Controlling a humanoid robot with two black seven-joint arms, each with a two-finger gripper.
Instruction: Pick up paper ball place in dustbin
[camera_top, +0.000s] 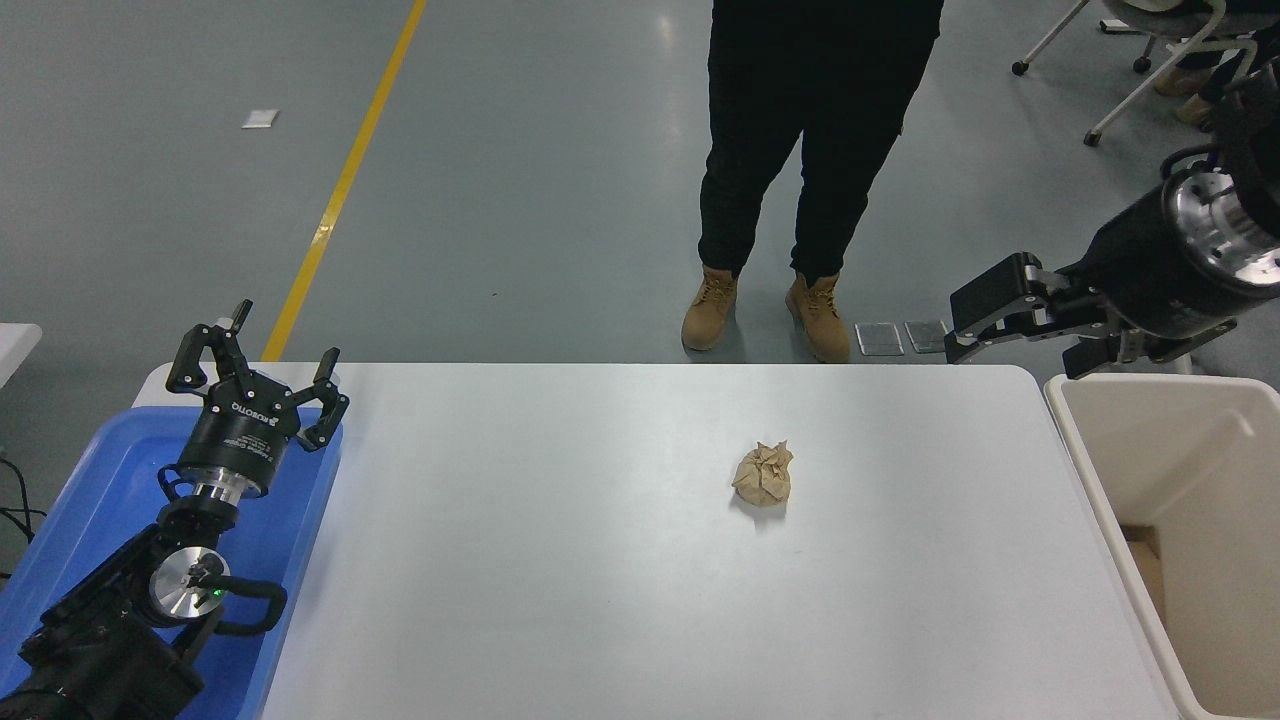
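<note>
Paper ball (763, 474) lying right of the table's (520, 560) centre; dustbin (1090, 450) against its right edge. Right gripper (955, 325), fingers nearly together, empty, above the far right corner; left gripper (258, 385) spread open over blue tray (80, 500).

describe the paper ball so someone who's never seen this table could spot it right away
Start at the white table: a blue tray sits at its left end, a cream dustbin at its right. The paper ball lies alone right of the table's middle, nearer the dustbin. It is a tan-brown crumpled wad with pointed folds, much smaller than the tan boots on the floor beyond.
</note>
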